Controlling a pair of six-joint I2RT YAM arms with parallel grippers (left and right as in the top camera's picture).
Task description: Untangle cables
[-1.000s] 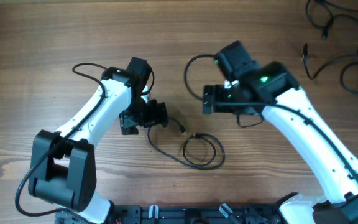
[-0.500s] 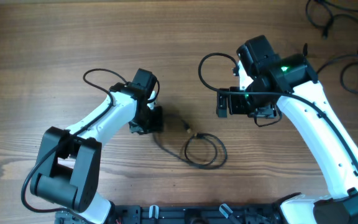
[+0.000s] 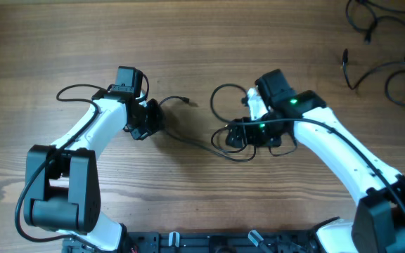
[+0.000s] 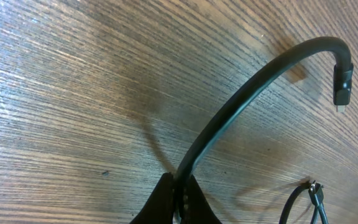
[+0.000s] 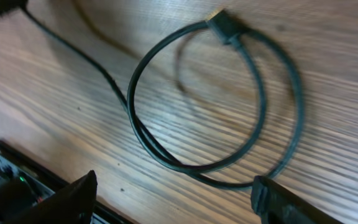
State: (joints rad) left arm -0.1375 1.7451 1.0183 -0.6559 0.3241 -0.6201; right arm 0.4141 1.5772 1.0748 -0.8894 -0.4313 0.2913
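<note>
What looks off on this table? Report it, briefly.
Nothing is damaged or spilled. The one oddity: the cable pinched in the shut left gripper curls into a loop under the open right gripper, so it is not yet straight. Its plug juts free past the left gripper. More cables sprawl at the overhead view's top right.

Bench (image 3: pixel 62 42): warm brown wood with darker grain streaks running lengthwise throughout. Centre cable (image 3: pixel 188 140): plain black along its whole loop, its plug (image 5: pixel 221 23) black with a pale metallic tip; far-right cables (image 3: pixel 392 67): the same plain black. Left arm (image 3: pixel 93 130) and right arm (image 3: pixel 336 144): white shells with black joints and black wiring, the right one showing a small green light (image 3: pixel 292 102); left tool (image 3: pixel 146 121) and right tool (image 3: pixel 241 133): black.
</note>
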